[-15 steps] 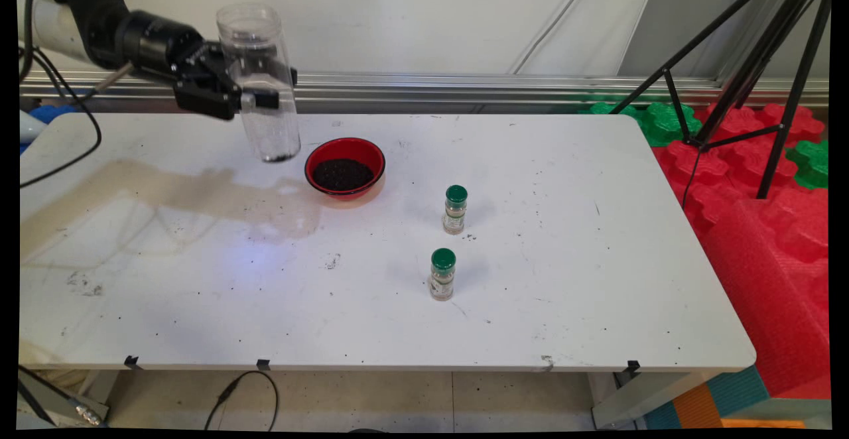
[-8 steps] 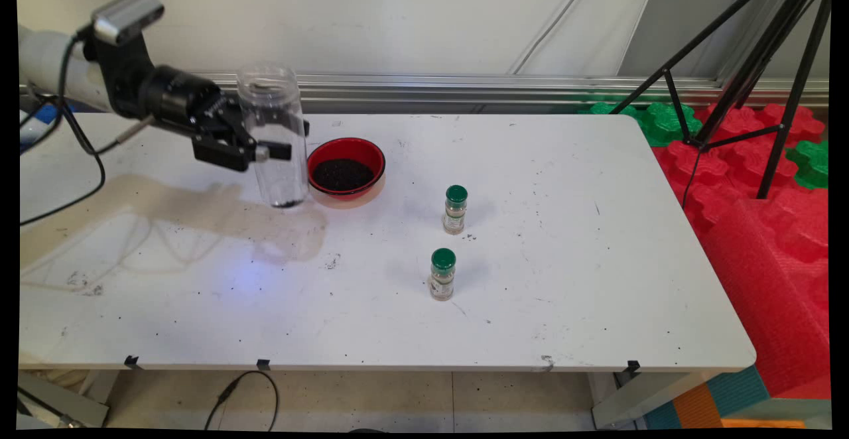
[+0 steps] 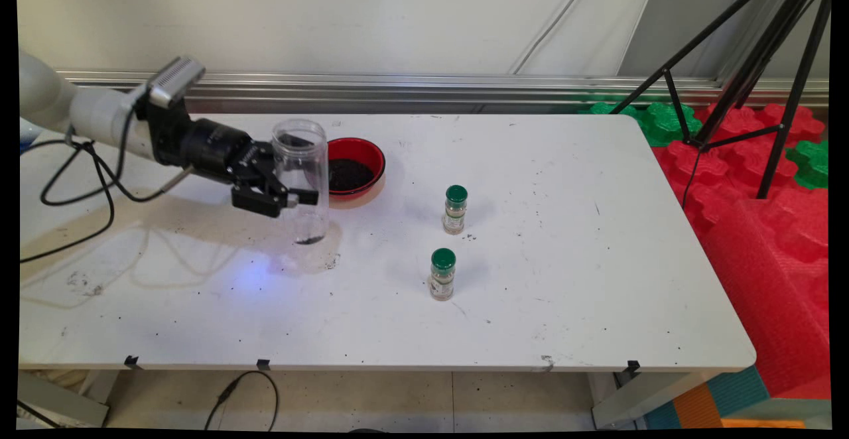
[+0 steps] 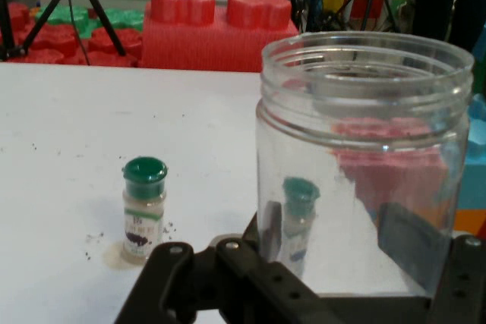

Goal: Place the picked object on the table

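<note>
White tabletop, smooth, flecked with dark specks. Tool clamped on a clear plastic jar, cylindrical, threaded open mouth, upright, dark residue at its base, just left of a round red bowl holding dark granules. Two small green-capped spice jars stand apart to the right; labels unreadable.

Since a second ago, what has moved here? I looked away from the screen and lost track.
The gripper, shut on the clear jar, carried it down from high above the table and toward the near side, ending low in front of the red bowl. The jar stayed upright, with dark bits at its bottom. The bowl of dark grains and the two green-capped bottles kept their places on the white table.
</note>
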`<action>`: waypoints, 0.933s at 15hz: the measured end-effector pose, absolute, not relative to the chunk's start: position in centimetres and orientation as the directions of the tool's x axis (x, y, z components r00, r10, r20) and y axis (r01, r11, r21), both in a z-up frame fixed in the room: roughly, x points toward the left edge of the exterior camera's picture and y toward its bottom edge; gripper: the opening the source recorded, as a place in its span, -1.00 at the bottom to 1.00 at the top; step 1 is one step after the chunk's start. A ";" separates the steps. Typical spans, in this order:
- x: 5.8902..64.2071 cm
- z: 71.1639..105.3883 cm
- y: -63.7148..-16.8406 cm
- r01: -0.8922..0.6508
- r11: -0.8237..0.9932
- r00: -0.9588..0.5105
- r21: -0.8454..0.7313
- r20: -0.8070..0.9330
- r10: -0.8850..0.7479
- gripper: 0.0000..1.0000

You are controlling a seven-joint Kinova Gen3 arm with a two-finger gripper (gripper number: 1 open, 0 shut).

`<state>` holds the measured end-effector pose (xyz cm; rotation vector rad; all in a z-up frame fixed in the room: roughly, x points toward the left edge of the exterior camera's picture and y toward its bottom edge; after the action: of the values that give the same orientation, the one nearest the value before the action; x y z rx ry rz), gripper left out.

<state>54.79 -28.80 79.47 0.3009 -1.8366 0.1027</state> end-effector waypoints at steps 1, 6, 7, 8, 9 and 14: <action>54.6 78.7 -28.9 -0.261 0.962 -0.258 0.084 0.954 -0.153 -1.00; 53.5 75.3 -29.3 -0.269 0.960 -0.270 0.074 0.951 -0.149 -1.00; 53.3 74.8 -29.3 -0.271 0.960 -0.271 0.073 0.951 -0.148 -1.00; 53.1 74.3 -29.4 -0.272 0.960 -0.273 0.071 0.951 -0.147 -1.00; 52.9 73.9 -29.4 -0.274 0.959 -0.274 0.069 0.951 -0.147 -1.00; 52.3 72.3 -29.6 -0.286 0.956 -0.277 0.061 0.950 -0.143 -1.00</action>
<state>52.31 -29.61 72.31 0.3139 -1.8582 0.1418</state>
